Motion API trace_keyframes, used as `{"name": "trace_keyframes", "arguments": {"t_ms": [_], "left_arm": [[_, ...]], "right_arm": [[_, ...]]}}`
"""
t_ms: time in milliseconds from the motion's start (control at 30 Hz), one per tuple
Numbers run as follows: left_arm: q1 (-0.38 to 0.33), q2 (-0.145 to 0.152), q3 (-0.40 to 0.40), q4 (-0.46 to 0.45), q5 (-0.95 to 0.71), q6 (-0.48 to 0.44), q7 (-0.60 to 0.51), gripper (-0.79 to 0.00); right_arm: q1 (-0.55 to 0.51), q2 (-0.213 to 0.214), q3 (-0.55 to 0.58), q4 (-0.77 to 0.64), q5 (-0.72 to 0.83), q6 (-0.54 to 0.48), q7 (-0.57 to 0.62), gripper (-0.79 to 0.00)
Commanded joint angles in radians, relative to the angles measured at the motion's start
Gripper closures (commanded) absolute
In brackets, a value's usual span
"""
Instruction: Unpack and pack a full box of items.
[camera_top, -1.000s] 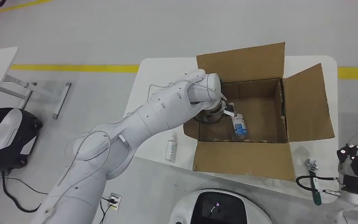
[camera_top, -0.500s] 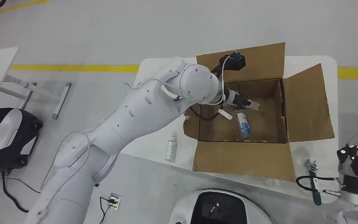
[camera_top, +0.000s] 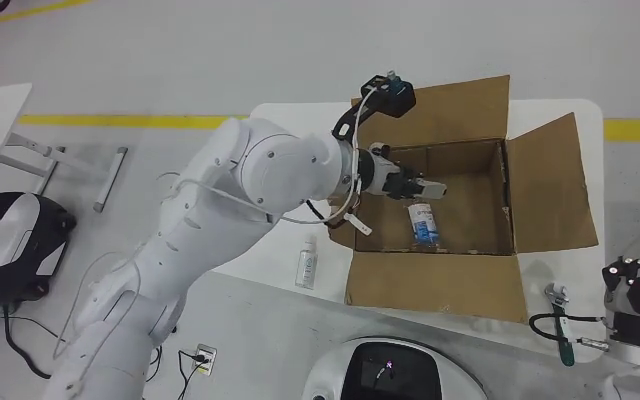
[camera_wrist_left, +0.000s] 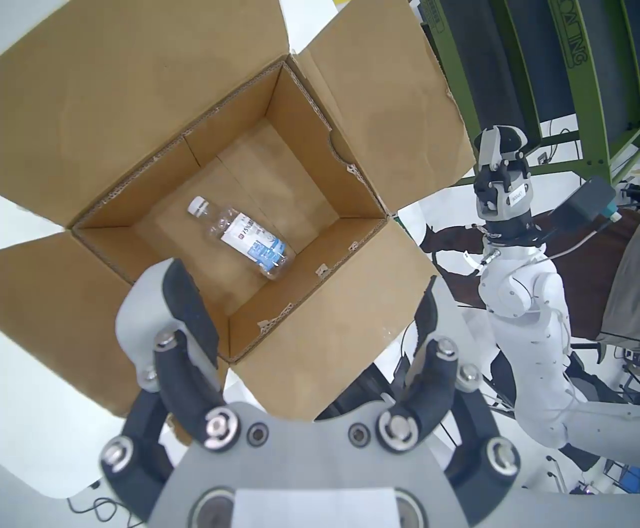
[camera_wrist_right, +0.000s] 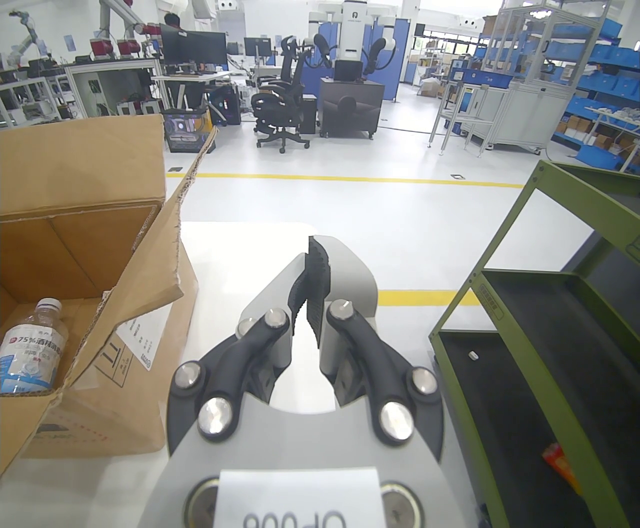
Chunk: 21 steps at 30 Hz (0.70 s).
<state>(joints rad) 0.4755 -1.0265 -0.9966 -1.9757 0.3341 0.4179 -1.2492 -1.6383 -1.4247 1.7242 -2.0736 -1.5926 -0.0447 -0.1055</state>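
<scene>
My left claw (camera_wrist_left: 300, 295) hangs spread & empty over box (camera_wrist_left: 320, 150), 1 bottle (camera_wrist_left: 243, 243) inside, 2nd bottle (camera_top: 307, 265) on table (camera_top: 555, 112); I judge task only partway.

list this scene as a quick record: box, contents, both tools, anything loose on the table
box: brown cardboard box, flaps open, on white table
contents: one clear plastic bottle with white cap, lying on its side
left tool: open, empty, above the box
right tool: shut, empty, beside the box
outside box: small white bottle on the table
</scene>
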Motion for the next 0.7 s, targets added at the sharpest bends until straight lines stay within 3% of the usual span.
{"name": "trace_keyframes", "arguments": {"t_ms": [0, 167, 300, 467, 667], "left_arm": [[0.000, 0.000, 0.000, 0.000, 0.000, 0.000, 0.000, -0.785], [0.000, 0.000, 0.000, 0.000, 0.000, 0.000, 0.000, -0.785], [0.034, 0.011, -0.015, -0.064, 0.064, -0.083, 0.031, -0.785], [0.088, 0.045, -0.090, -0.167, 0.228, -0.135, -0.079, -0.785], [0.218, 0.086, -0.207, -0.299, 0.401, -0.193, -0.194, -0.785]], "right_arm": [[0.000, 0.000, 0.000, 0.000, 0.000, 0.000, 0.000, 0.000], [0.000, 0.000, 0.000, 0.000, 0.000, 0.000, 0.000, 0.000], [0.000, 0.000, 0.000, 0.000, 0.000, 0.000, 0.000, 0.000], [0.000, 0.000, 0.000, 0.000, 0.000, 0.000, 0.000, 0.000], [0.000, 0.000, 0.000, 0.000, 0.000, 0.000, 0.000, 0.000]]}}
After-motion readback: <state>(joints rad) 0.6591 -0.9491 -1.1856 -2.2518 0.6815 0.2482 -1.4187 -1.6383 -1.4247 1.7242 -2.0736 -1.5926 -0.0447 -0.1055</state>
